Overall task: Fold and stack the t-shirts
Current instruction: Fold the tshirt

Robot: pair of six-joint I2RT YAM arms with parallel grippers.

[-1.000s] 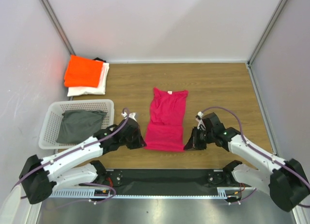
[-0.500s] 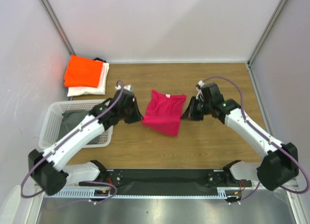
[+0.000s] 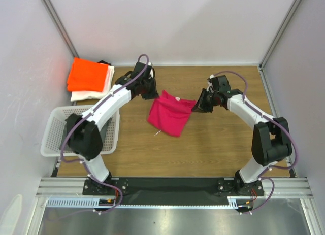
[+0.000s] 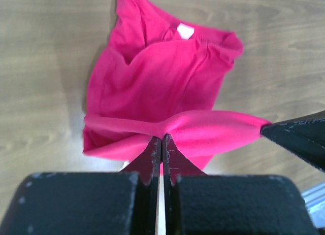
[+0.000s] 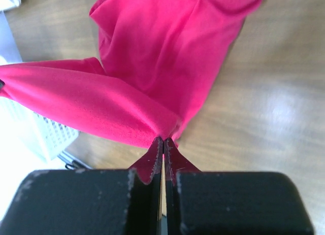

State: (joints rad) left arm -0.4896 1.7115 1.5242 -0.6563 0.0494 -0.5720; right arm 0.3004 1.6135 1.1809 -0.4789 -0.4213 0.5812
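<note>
Pink tee (image 3: 167,118) hauled farther back, underside hidden

White lattice basket (image 3: 54,127) on wooden table (image 3: 218,138) (left side).

The magenta-pink t-shirt (image 3: 167,118) is seen as soft matt cloth; the brown tabletop (image 3: 218,138) is smooth, wood-grained, faintly glossy.

The left gripper (image 4: 161,149) has its 2 fingers (image 4: 152,159) pressed together on a pinched edge of the magenta-pink t-shirt (image 4: 162,77). From the pinch a taut band of the cloth runs to the gripper's right, ending at a dark pointed tip (image 4: 299,141) at the frame edge. Beyond the gripper the rest of the shirt lies rumpled on the wooden surface (image 4: 51,42), its neckline and white label (image 4: 183,30) farthest away.
</note>
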